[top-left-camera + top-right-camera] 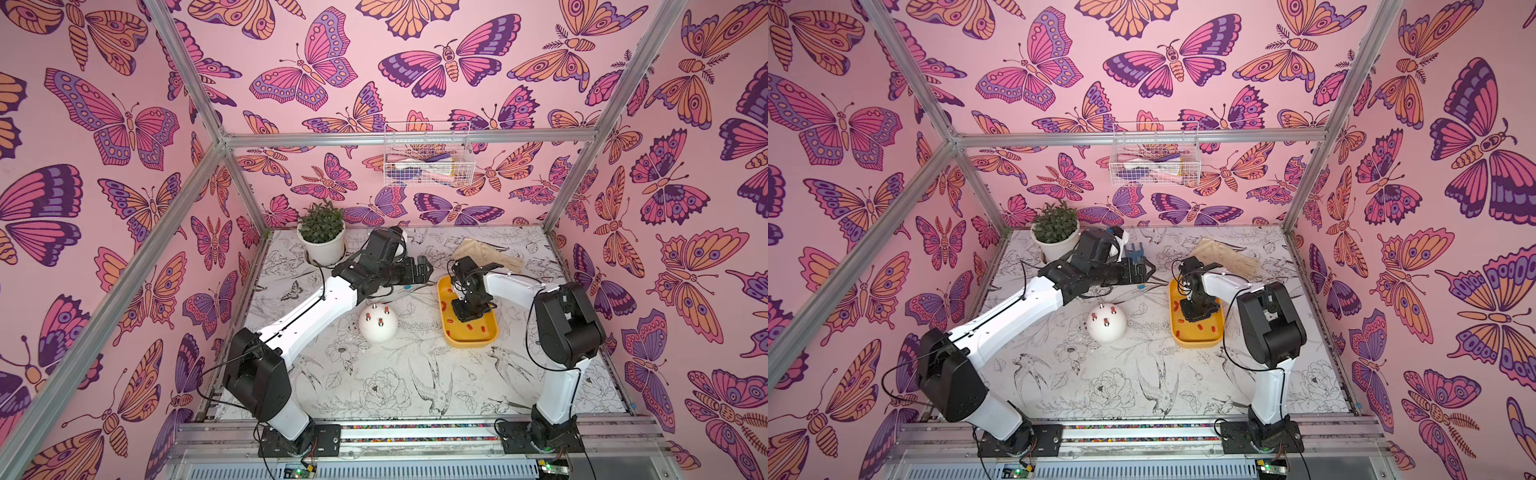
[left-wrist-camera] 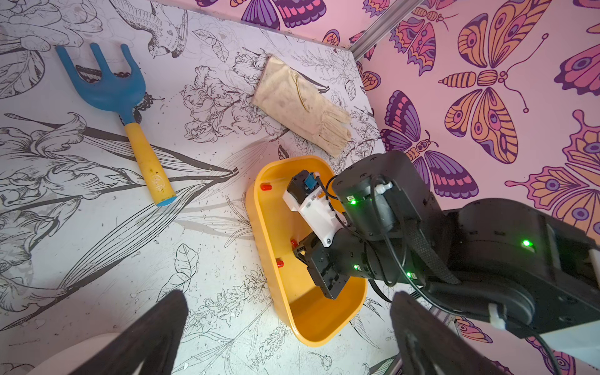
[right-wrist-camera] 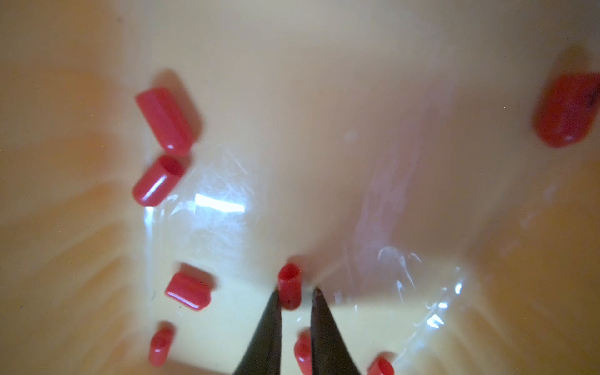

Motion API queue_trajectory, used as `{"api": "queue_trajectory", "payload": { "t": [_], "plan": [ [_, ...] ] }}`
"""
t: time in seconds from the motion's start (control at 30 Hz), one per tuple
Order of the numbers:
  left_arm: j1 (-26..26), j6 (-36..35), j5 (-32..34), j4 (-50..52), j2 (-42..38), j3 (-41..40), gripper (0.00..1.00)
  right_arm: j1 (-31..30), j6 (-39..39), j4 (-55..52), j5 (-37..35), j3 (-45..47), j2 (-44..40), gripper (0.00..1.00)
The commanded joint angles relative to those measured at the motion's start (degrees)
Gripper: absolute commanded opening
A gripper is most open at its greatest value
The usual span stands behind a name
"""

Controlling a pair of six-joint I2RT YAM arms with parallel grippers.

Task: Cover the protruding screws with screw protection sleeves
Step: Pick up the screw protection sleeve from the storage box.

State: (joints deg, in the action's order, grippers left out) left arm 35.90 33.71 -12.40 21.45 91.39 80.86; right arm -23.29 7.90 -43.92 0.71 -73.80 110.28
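Sleeves (image 3: 165, 120) are lying scattered on the floor of the yellow tray (image 1: 469, 338), and we are seeing the right tool (image 3: 296, 290) reaching down among them. Its jaws are standing narrow around one sleeve (image 3: 289, 289), which is resting on the tray floor with its open mouth turned towards the wrist camera. One finger (image 3: 271, 324) is touching it, while a sliver of yellow is showing between it and the other finger.

The left tool (image 2: 289, 293) is hanging above the tabletop (image 1: 374, 386) between the plant (image 1: 322, 232) and the tray, jaws spread wide and holding nothing. Below it, a blue fork (image 2: 107, 87) and a pale glove (image 2: 302, 104) are lying on the tabletop beyond the tray.

The white dome (image 1: 378, 332) is sitting between the two arms, near the tray but apart from it. Of its four screws (image 1: 375, 306), three are wearing red sleeves in both top views. The one farthest from the arm bases is looking bare, though it is too small for us to be sure
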Motion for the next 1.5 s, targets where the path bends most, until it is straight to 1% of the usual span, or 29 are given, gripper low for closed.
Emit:
{"api": "queue_trajectory", "payload": {
  "t": [0.0,0.2,0.5,0.73,0.97,1.17,1.47],
  "plan": [
    [-0.38,-0.13,-0.55,0.08,-0.6,-0.44,1.0,0.17,0.26,0.04,0.91,-0.18,1.47,0.17],
    [-0.35,-0.11,-0.4,0.08,-0.85,-0.62,1.0,0.17,0.1,0.24,1.21,-0.14,1.65,0.16],
    [-0.31,-0.12,-0.25,0.08,-0.95,-0.88,1.0,0.17,-0.17,0.33,1.65,-0.59,2.12,0.18],
    [-0.35,-0.15,-0.32,0.08,-0.74,-0.84,1.0,0.1,-0.35,0.57,1.53,-0.53,2.0,0.12],
    [-0.38,-0.13,-0.25,0.08,-0.72,-0.86,1.0,0.15,-0.61,0.94,1.58,-0.56,1.17,0.1],
    [-0.35,0.53,-0.67,0.1,-0.15,-1.06,1.0,0.41,-0.85,0.68,3.02,0.47,-2.75,0.09],
    [-0.13,1.07,-1.76,0.1,3.95,0.49,1.0,0.88,-1.84,-2.16,5.82,2.34,-13.05,0.09]
  ]
}}
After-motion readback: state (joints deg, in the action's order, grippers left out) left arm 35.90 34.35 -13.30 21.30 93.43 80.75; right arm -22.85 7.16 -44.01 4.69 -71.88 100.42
